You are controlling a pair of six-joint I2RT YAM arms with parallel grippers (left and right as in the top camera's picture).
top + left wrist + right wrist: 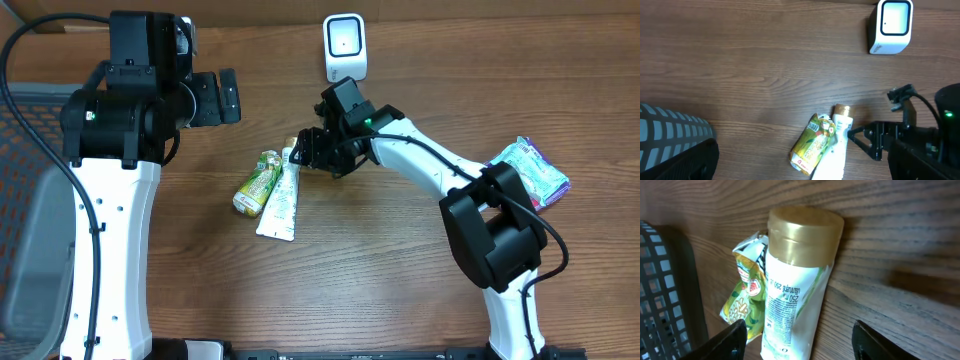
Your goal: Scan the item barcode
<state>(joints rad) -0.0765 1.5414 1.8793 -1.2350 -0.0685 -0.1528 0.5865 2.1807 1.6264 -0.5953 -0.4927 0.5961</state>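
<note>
A white tube (279, 203) with a gold cap (805, 232) lies flat on the wooden table, its cap pointing to the back. A green-yellow pouch (257, 183) rests against its left side. The white barcode scanner (345, 46) stands at the back, well apart from both. My right gripper (306, 150) is low at the cap end. In the right wrist view its jaws straddle the tube (795, 295), with a gap on each side between the tube and the fingertips (726, 341). My left gripper (218, 97) hovers open and empty at the back left, away from the items.
A dark mesh basket (20, 150) stands at the left edge. Colourful packets (530, 172) lie at the right, behind the right arm's base. In the left wrist view the scanner (892, 25) is at top right, and the pouch (812, 142) and tube (838, 145) lie low in the middle.
</note>
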